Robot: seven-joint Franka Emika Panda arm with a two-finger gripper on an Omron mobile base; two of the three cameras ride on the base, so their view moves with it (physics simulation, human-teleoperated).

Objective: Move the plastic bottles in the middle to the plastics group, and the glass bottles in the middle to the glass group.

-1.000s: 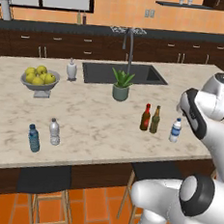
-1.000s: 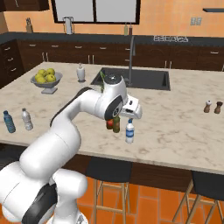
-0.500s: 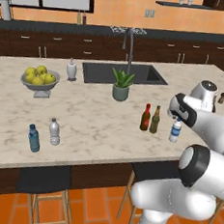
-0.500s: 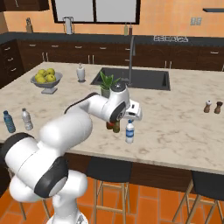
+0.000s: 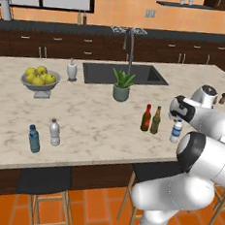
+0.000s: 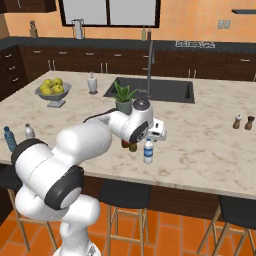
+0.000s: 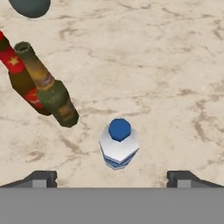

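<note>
Marble-look beige counter point(image 5: 94, 122) everywhere, and the small clear water bottle point(image 7: 118, 143) with the blue label band stands upright on it near the front edge, right below the hand. Looking straight down from the hand view, the bottle's cap sits between the two fingertips point(image 7: 41, 178), closer to the middle than to either one, touching neither. The gripper point(image 7: 111, 179) is spread wide open, nothing held.

Just left of the water bottle stand the two slim glass ones, the red-brown bottle point(image 5: 146, 118) and the olive-brown bottle point(image 5: 155, 120), almost touching each other.

Far off on the left end of the island are the blue-tinted bottle point(image 5: 34, 139) and the greyish clear bottle point(image 5: 55, 132). At the right end sit two tiny shakers point(image 6: 242, 122). Further back there's a potted plant point(image 5: 121, 85), the sink point(image 5: 124, 73), a bowl of yellow-green fruit point(image 5: 39, 77), dark cabinets and an orange wall.
</note>
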